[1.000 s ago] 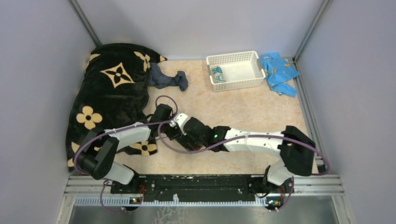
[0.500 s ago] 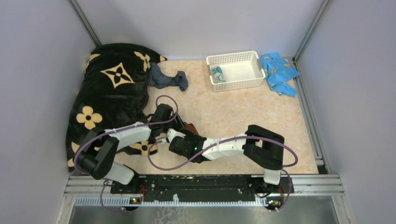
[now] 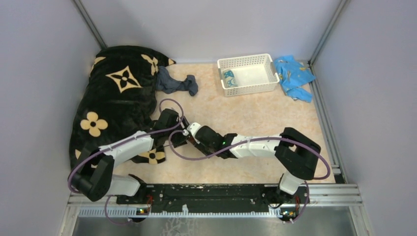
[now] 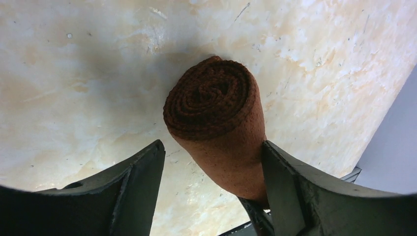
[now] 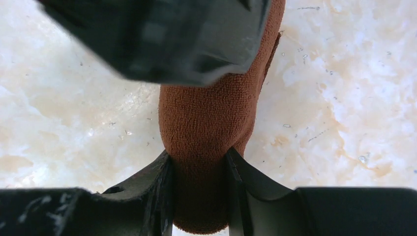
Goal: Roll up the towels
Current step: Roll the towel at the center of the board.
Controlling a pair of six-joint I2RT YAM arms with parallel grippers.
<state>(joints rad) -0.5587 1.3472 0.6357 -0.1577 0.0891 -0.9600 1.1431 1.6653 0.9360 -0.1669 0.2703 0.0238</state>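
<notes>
A rolled rust-brown towel (image 4: 216,118) lies just above the tan table, its spiral end facing the left wrist camera. My right gripper (image 5: 198,156) is shut on it, both fingers pressed into the cloth (image 5: 206,118). My left gripper (image 4: 212,147) is open around the same roll: one finger touches it and the other stands apart. In the top view both grippers meet at the table's middle left, left (image 3: 182,135) and right (image 3: 193,132). A crumpled slate grey-blue towel (image 3: 174,83) lies at the back. A rolled teal-and-white towel (image 3: 229,77) sits in the basket.
A white basket (image 3: 246,57) stands at the back centre-right. A bright light-blue cloth (image 3: 293,76) lies to its right. A big black blanket with tan flowers (image 3: 118,98) covers the left side, under my left arm. Grey walls enclose the table.
My right gripper has closed on the rust-brown roll and moved down toward the table. The left jaws have opened wider, loosening from the roll.
</notes>
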